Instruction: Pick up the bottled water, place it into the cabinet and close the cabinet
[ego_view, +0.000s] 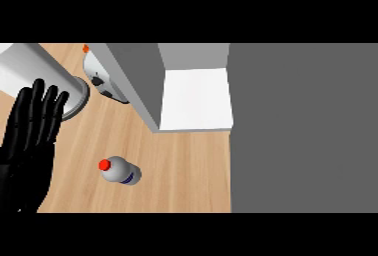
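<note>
A small water bottle (119, 170) with a red cap and a purple band stands upright on the wooden counter (177, 170), near the front. The cabinet (193, 97) sits behind it with its white inside showing; its grey door (133, 80) swings out to the right. My left hand (29, 135) is raised at the left edge, fingers straight and pointing up, well left of the bottle and holding nothing. My right hand does not show.
A grey cylinder on a round base (44, 70) stands at the back left. A white appliance (100, 75) with black parts and an orange spot sits beside the cabinet's left wall. A large grey surface (303, 130) fills the right side.
</note>
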